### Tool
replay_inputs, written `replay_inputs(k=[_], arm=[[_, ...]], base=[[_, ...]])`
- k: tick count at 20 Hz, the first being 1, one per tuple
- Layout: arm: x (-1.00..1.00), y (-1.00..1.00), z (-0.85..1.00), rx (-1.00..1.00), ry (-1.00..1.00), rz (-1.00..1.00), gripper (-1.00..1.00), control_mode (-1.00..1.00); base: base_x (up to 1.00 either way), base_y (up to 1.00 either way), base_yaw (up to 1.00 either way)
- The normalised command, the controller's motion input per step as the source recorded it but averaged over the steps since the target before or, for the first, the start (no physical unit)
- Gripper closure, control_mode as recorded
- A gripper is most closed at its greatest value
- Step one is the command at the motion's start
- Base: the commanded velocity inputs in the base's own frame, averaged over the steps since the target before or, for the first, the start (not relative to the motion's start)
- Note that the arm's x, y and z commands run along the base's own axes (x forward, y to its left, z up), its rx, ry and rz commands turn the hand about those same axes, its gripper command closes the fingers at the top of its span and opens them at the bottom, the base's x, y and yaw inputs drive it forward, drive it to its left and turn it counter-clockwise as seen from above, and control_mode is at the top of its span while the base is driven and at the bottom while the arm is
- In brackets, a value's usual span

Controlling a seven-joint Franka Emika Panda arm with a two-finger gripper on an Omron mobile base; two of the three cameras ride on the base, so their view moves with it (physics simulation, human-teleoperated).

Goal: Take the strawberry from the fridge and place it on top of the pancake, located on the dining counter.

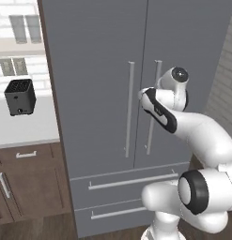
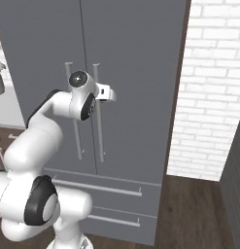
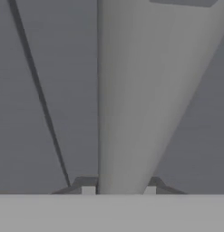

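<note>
The grey double-door fridge (image 1: 98,70) stands right in front of me with both doors closed. My gripper (image 3: 119,190) is shut on the right door's long vertical bar handle (image 3: 127,99), which runs up between the two dark fingertips (image 3: 88,190). From the base views, the hand reaches that same handle (image 2: 100,136) at about mid-height, beside the seam between the doors. The strawberry is hidden, and the pancake and the dining counter are out of view.
The left door's handle (image 1: 130,108) runs parallel just beside the held one. Two fridge drawers (image 1: 131,180) lie below. A black toaster (image 1: 19,97) sits on a pale counter (image 1: 23,126) over brown cabinets (image 1: 28,183) to the left. A white brick wall (image 2: 209,97) flanks the right.
</note>
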Motion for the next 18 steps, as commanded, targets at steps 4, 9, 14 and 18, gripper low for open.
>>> replay_inputs(k=[4,9,14,18], arm=[[-0.81,-0.34,0.00,0.00,0.00,-0.03,1.00,-1.00],[-1.00,-0.61,0.00,0.03,0.00,0.00,1.00,-1.00],[-0.74,-0.59,-0.01,0.01,0.00,0.07,1.00,-1.00],[-0.02,-0.08,-0.17,0.00,0.09,0.01,-1.00,-1.00]], base=[[0.00,0.00,0.00],[0.00,0.00,0.00],[0.00,0.00,0.00],[0.00,0.00,0.00]])
